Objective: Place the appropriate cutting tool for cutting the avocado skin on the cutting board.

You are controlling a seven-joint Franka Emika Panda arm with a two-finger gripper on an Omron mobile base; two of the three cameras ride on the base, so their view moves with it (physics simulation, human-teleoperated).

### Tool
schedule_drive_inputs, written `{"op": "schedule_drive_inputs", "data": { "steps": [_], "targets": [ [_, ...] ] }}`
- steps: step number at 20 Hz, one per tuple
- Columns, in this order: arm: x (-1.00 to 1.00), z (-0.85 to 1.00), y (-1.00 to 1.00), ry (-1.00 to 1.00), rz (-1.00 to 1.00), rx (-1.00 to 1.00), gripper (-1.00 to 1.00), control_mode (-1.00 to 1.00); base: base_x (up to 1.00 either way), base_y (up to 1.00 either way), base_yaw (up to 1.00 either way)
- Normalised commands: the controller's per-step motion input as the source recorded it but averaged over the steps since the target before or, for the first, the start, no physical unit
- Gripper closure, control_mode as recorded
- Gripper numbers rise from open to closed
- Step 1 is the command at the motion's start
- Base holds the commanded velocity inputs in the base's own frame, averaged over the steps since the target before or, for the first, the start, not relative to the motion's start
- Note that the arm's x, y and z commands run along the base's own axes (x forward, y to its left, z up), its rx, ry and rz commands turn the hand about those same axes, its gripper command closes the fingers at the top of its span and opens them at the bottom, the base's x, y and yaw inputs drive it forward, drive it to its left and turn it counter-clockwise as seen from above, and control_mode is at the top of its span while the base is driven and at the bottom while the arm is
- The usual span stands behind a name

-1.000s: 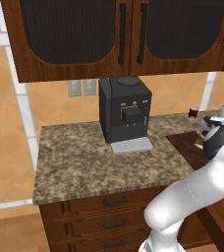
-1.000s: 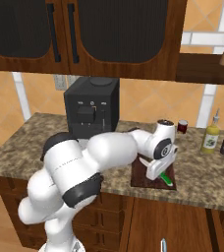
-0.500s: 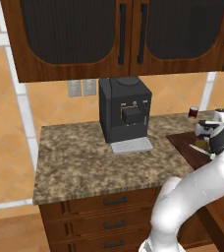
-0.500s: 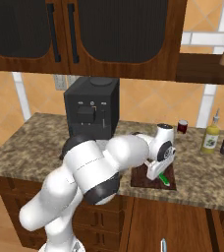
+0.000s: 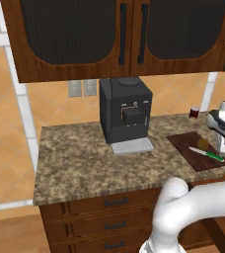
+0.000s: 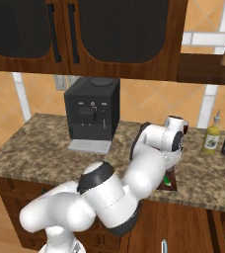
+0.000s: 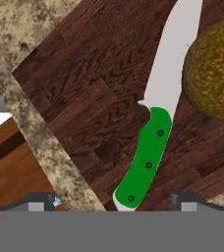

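Two dark fingers [image 7: 40, 201] stand spread wide and empty at the hand view's bottom edge. Between them and just ahead, the knife [image 7: 155, 118] lies flat on the cutting board [image 7: 89, 103], green handle nearest, blade running away, its edge beside the avocado [image 7: 214, 69].

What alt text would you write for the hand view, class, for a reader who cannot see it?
A green-handled knife lies flat on a dark wooden cutting board, blade beside the avocado. The open gripper hovers above the handle, fingertips apart on either side.
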Motion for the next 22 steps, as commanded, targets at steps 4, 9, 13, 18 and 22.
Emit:
{"op": "schedule_drive_inputs", "data": {
  "steps": [4, 9, 13, 18, 22],
  "targets": [
    [-0.99, 0.55, 0.26, -0.01, 0.00, 0.00, -1.00, -1.00, 0.00, 0.00, 0.00],
    [-0.87, 0.42, 0.67, 0.00, 0.05, 0.00, -1.00, -1.00, 0.00, 0.00, 0.00],
    [-0.73, 0.36, 0.81, -0.03, 0.08, 0.00, -1.00, -1.00, 0.00, 0.00, 0.00],
    [-0.65, 0.22, 0.84, -0.06, 0.09, 0.00, -1.00, -1.00, 0.00, 0.00, 0.00],
    [-0.58, 0.29, 0.85, -0.05, 0.10, 0.00, -1.00, -1.00, 0.00, 0.00, 0.00]
  ]
}}
